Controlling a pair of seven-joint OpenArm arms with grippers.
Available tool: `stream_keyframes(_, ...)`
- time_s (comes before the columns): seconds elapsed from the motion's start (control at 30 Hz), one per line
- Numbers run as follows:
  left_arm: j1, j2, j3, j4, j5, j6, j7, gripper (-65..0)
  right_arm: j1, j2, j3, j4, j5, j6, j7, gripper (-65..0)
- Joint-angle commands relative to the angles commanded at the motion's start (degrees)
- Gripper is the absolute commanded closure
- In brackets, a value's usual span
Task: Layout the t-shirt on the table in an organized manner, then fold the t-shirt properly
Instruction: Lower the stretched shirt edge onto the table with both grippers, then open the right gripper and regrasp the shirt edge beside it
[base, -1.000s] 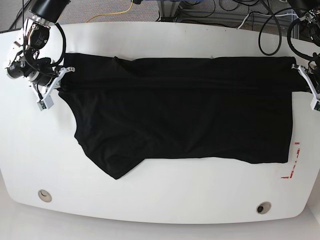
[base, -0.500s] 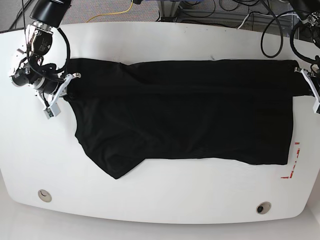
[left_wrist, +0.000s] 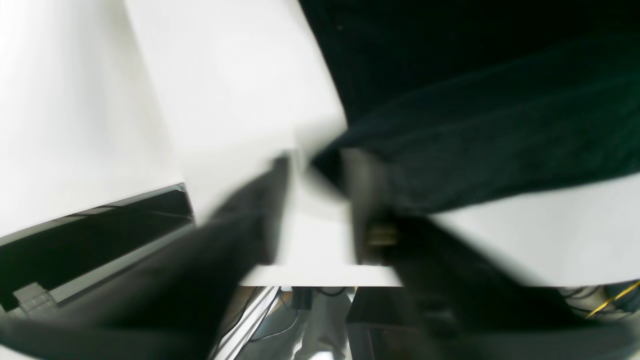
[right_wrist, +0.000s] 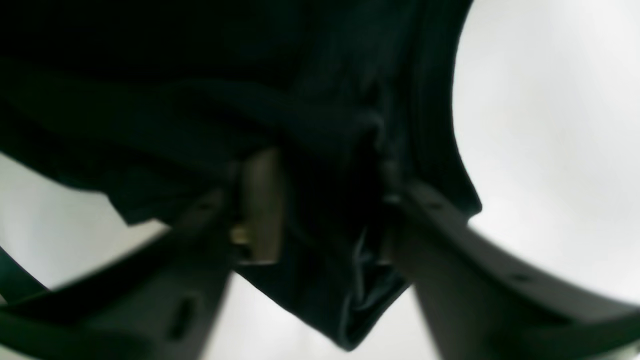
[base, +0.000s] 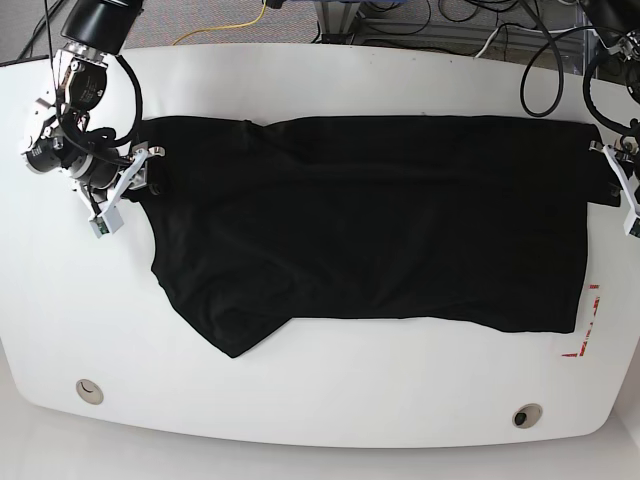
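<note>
- The t-shirt (base: 370, 225) lies spread black across the middle of the table (base: 330, 410), its upper hem running near the far edge from the left side to the right side, with a sleeve tip pointing toward the near left corner.
- The right gripper (base: 128, 185) sits at the shirt's left end; in the right wrist view its fingers (right_wrist: 257, 205) stand apart with bunched black cloth between them, open, not closed on the fabric.
- The left gripper (base: 622, 185) is at the shirt's right end by the table's right edge; in the left wrist view one finger (left_wrist: 367, 200) touches the cloth edge and the other sits over bare white table, jaws spread.
- A red rectangle marking (base: 584, 325) lies just beside the shirt's near right corner.
- Two round grommet holes, one (base: 89, 390) near the left and one (base: 526, 415) near the right, sit along the near edge.
- Black cables (base: 520, 40) and a yellow cable (base: 225, 28) lie beyond the far edge.
- No writing can be read.
</note>
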Motion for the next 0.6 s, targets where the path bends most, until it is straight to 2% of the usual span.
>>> stream_keyframes(0.1,-0.3,-0.4,0.0,0.0,1.9,0.0,0.0,-45.1,0.0,0.2,0.0,0.1,0.1,-0.35,0.3,-60.6)
stream_keyframes(0.17,-1.1,-0.4,-0.1,0.0,2.7,0.0,-0.3,-45.4,0.0,0.3,0.1,0.2,0.3,-0.35,0.3,-65.0)
stream_keyframes(0.33,-2.7,-0.4,-0.3,0.1,3.5,0.0,-0.5,-45.4,-1.6,0.9,2.1,3.6,0.4,-0.09,-0.3,-65.0)
stream_keyframes(0.6,-3.2,-0.3,-5.9,0.2,3.3,0.0,-0.7,-45.3,-4.4,0.4,6.5,7.7,0.4,0.0,-1.9,-65.0)
